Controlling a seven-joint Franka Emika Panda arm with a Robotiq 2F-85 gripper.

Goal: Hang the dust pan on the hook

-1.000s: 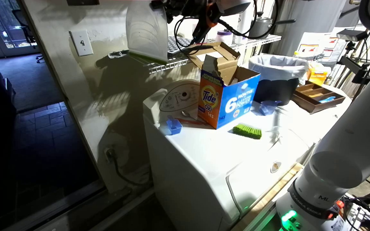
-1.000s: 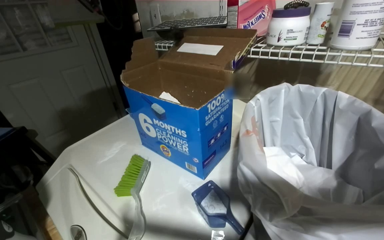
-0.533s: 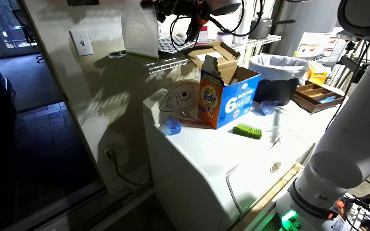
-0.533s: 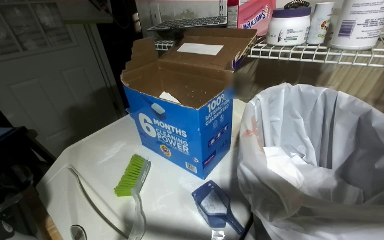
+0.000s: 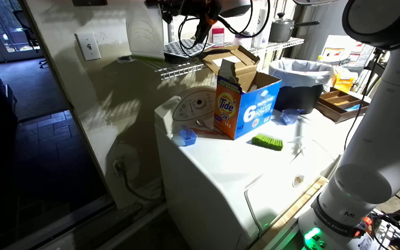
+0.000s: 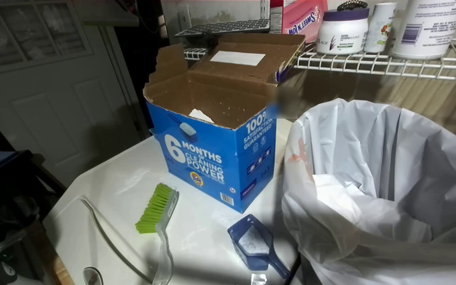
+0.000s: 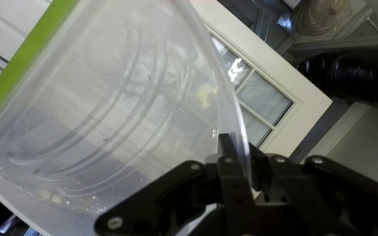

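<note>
The claw grips the dust pan by its rim, aloft near the wall. Positioning seems the step in hand; next likely calls for slow alignment with the hook, which I can't make out.

Hard White Light, Deep Gloom

In an exterior view, hard light bleaches the appliance toward the right, while the doorway floor fades from blue to black. The windows at upper left are bright. A shadow spreads over the wall, broken by pale stripes; a green lamp glows at lower right. Greyer light fills an exterior view where the door is dim, a soft sheen lies on the appliance, and a smeared patch adjoins the box. In the wrist view, the dust pan veils the background in milky haze, the gripper is near black, and glare flecks the glass.
</note>
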